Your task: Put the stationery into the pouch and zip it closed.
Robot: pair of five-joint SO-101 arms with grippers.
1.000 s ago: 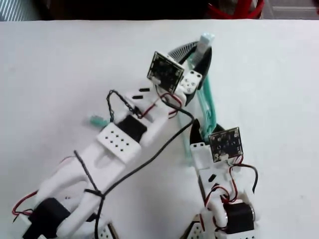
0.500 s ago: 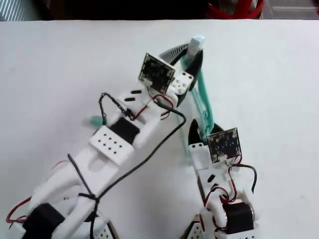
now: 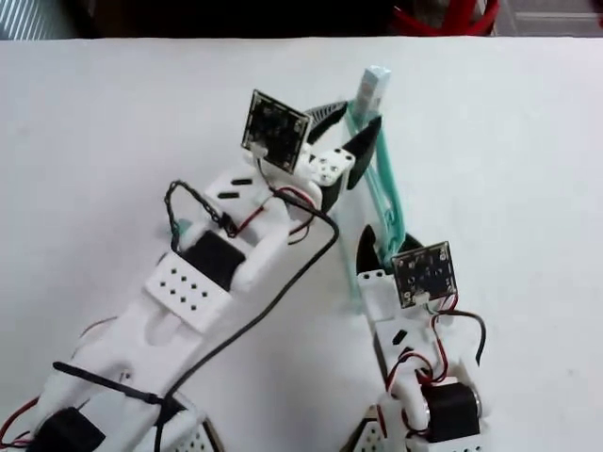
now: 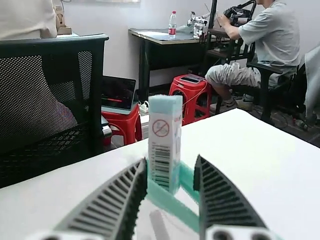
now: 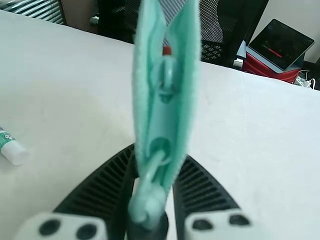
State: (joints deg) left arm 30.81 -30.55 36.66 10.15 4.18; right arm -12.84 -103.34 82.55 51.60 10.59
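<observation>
Over the last second the left arm has drawn back and sideways from the slim sea-green felt pouch [image 3: 386,188]. The left hand [image 4: 171,165] now sits just short of the pouch's far end, its ribbed jaws spread wide and gripping nothing. One jaw looks to be touching the small pale-blue cardboard carton [image 4: 165,132], which has shifted a little the same way. That carton stands upright at the pouch's far end, its foot apparently between the pouch's lips; how deep it sits I cannot tell. The pouch stands on edge on the white bench [image 3: 509,141], stretched between the two arms. The right hand [image 5: 160,155] is pinched narrowly on the pouch's near end, where the zip pull hangs. A small white-and-green tube [image 5: 10,146] lies on the bench well apart from the pouch, on the left arm's side. The pouch looks light, soft and floppy, likely to fold or topple if its near end were let go, so the stiffer seam end is the sensible hold while the pull is drawn. The carton seems light, stiff and thin-walled: take it gently across its flat faces and press it in lengthwise. The tube is round and apt to roll, so grip it across the middle.
</observation>
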